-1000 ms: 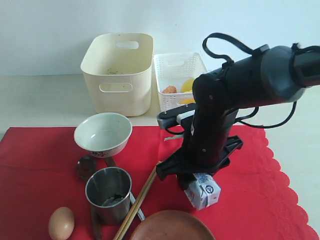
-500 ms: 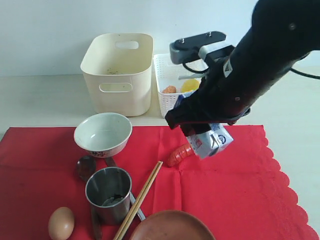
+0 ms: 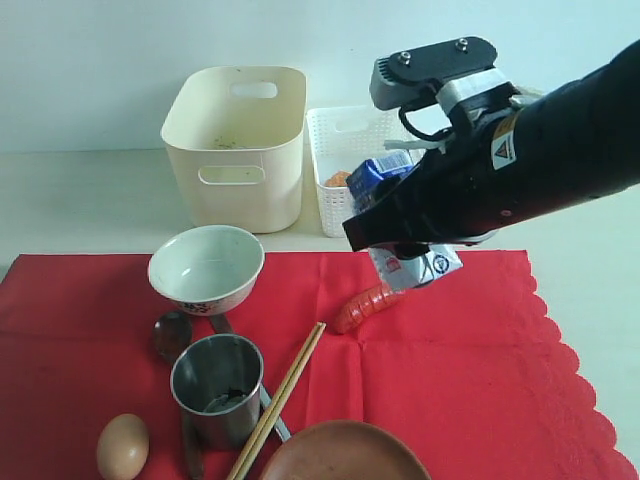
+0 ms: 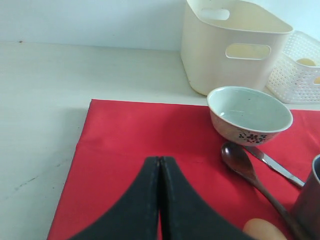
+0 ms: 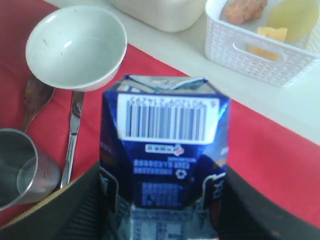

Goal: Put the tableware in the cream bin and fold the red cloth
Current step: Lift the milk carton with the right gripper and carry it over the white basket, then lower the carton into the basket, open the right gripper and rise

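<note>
Right end effector (image 5: 162, 205) clamped on milk carton (image 5: 165, 135), above far edge of red cloth (image 3: 450, 370); white bowl (image 3: 205, 265) to its left, cream bin (image 3: 235, 150) far left. Left end effector (image 4: 160, 200): together.

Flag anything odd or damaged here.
The milk carton in the right gripper has a crumpled top. The steel cup holds dark residue, and a sausage lies loose on the red cloth.

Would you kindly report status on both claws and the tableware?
Right claw gripping milk carton, raised above red cloth. Left claw shut, empty, raised over cloth. White bowl, steel cup on cloth, not yet in cream bin. Sausage, egg on cloth too.
</note>
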Motion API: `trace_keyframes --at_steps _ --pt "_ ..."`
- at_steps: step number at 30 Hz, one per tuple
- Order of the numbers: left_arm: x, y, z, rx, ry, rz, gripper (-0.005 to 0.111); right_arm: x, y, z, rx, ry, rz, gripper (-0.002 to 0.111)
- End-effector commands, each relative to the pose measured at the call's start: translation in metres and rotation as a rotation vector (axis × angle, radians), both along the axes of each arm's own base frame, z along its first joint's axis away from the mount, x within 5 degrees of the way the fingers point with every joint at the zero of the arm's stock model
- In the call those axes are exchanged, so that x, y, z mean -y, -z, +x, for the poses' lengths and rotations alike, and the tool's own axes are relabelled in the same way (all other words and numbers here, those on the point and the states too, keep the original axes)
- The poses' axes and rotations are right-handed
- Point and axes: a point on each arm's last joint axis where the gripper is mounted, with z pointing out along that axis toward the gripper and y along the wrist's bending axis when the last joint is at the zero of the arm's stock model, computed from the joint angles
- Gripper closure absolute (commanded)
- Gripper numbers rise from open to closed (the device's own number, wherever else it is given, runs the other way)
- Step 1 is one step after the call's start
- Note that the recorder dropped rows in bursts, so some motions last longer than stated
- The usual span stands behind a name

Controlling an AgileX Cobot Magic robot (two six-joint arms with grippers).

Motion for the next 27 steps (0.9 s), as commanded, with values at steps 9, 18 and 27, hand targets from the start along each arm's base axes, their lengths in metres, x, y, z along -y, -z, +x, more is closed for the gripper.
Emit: trace_keyframes --at_steps 9,18,27 --pt "0.000 -0.001 0.000 0.013 -0.006 -0.010 0.107 -0.010 -0.001 0.038 0.166 0.022 0.092 0.108" --pt "0.000 -0.001 0.000 0.013 -0.006 -0.010 0.107 -0.004 0.010 0.089 0.183 0.111 0.093 0.108" --pt "0.000 -0.001 0.000 0.013 -0.006 -0.010 0.107 -0.004 0.018 0.156 0.229 0.176 0.099 0.108"
